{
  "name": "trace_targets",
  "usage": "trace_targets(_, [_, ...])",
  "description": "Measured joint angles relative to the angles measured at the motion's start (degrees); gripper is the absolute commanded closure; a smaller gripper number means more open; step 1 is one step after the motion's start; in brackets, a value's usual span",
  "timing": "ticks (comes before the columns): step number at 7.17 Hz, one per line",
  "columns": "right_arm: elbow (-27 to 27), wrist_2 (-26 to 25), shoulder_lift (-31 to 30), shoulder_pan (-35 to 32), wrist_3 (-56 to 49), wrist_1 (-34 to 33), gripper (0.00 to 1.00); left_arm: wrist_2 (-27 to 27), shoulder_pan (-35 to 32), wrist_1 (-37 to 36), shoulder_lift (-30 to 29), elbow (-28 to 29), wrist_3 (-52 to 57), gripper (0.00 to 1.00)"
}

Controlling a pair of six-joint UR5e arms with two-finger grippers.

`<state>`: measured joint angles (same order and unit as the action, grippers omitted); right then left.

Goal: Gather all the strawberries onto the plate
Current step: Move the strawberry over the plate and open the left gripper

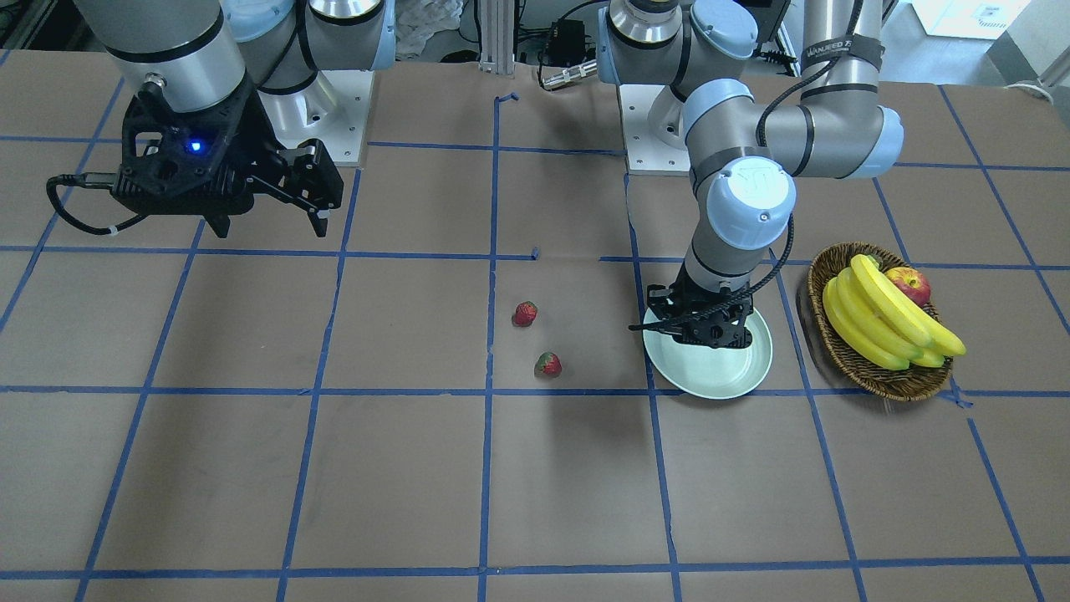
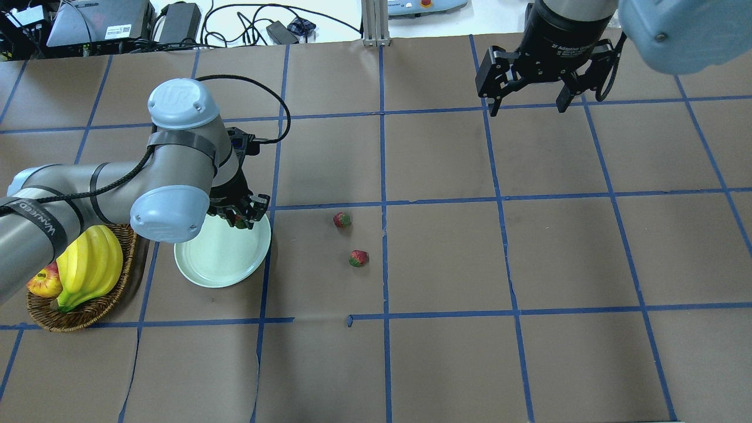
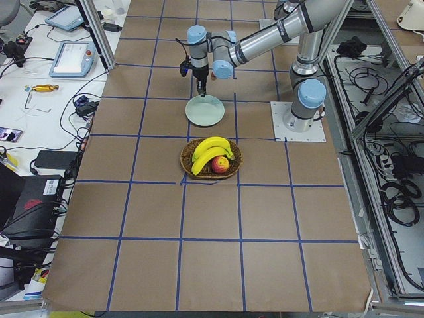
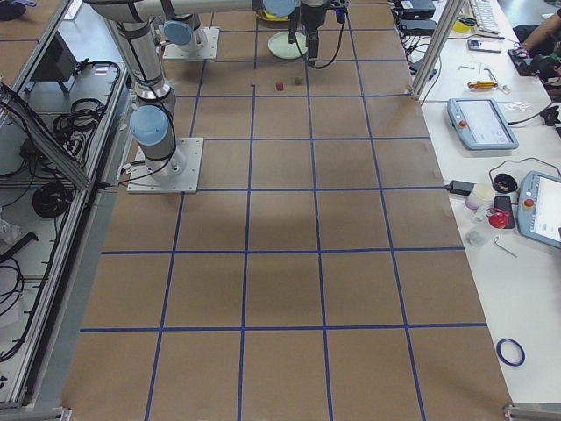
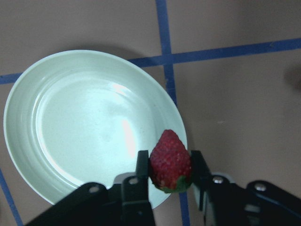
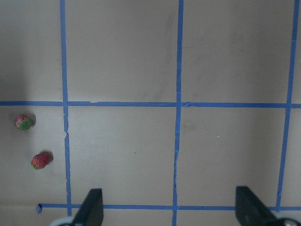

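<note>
Strawberry gripped by left claw hangs over the plate rim; nudge inward, then release. Right claw gapes.

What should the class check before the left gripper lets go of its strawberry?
1. Grip: held strawberry is clamped between the fingers of the left gripper: ok.
2. Drop point well inside the plate: not ok, the berry hangs over the rim.
3. Plate surface bare for landing: ok.
4. Height above the plate low enough: cannot tell.
5. Right gripper open and well away from the plate: ok.
6. All berries collected: not ok, two loose strawberries lie outside the plate.
</note>
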<state>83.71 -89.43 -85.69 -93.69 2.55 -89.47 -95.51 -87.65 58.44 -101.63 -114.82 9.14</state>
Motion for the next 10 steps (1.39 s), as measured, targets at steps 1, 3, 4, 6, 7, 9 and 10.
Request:
trace_targets(1, [0.0, 0.0, 0.0, 0.0, 0.0, 0.0, 0.0, 0.1, 1.8, -1.0, -0.6, -1.0, 1.8, 0.0])
trace_targets(3, [0.0, 0.1, 0.0, 0.0, 0.0, 0.0, 0.0, 0.5, 2.6, -1.7, -1.6, -1.7, 1.7, 0.0])
trace_targets(4, [0.0, 0.1, 0.0, 0.0, 0.0, 0.0, 0.0, 1.6, 2.2, -2.2, -1.8, -1.3, -0.9, 0.0])
trace_targets(6, [0.0, 0.0, 0.0, -0.1, 0.0, 0.0, 0.0, 4.4, -2.9, -2.3, -2.6, 3.3, -9.5, 0.02])
trace_targets(7, [0.0, 0.1, 0.0, -0.1, 0.0, 0.0, 0.0, 5.5, -6.4, -2.3, -4.2, 6.3, -14.5, 0.02])
trace_targets(9, [0.0, 0.2, 0.0, -0.1, 0.0, 0.0, 0.0, 7.5, -12.5, -6.2, -8.9, 10.4, -24.2, 0.05])
trace_targets(10, [0.0, 0.1, 0.0, -0.1, 0.0, 0.0, 0.0, 7.9, -14.6, -7.8, -11.9, 12.0, -28.2, 0.06])
